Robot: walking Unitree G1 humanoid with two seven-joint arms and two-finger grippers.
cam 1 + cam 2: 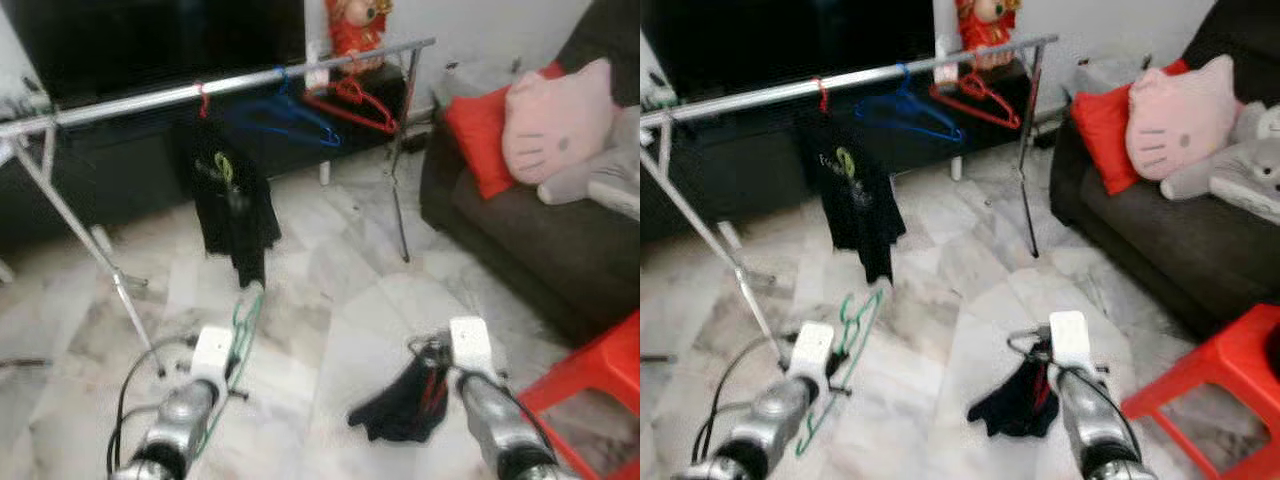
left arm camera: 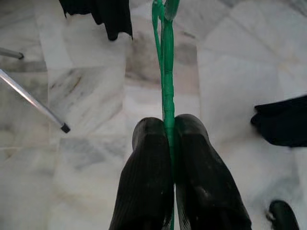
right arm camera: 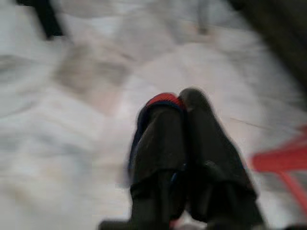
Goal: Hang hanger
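Note:
A green hanger (image 1: 243,325) sticks forward from my left gripper (image 2: 168,125), which is shut on its thin wire low over the marble floor. My right gripper (image 3: 180,98) is shut on a dark garment (image 1: 400,405) with red trim that droops from it towards the floor. Ahead stands a silver clothes rail (image 1: 150,100). On it hang a black shirt (image 1: 235,205), an empty blue hanger (image 1: 290,115) and an empty red hanger (image 1: 355,105). Both grippers are well short of the rail and below it.
The rack's slanted leg (image 1: 95,255) reaches the floor at my left and its upright post (image 1: 398,170) stands at the right. A dark sofa (image 1: 520,230) with a red cushion (image 1: 478,135) and pink cat pillow (image 1: 555,120) is on the right. A red stool (image 1: 590,385) is near my right arm.

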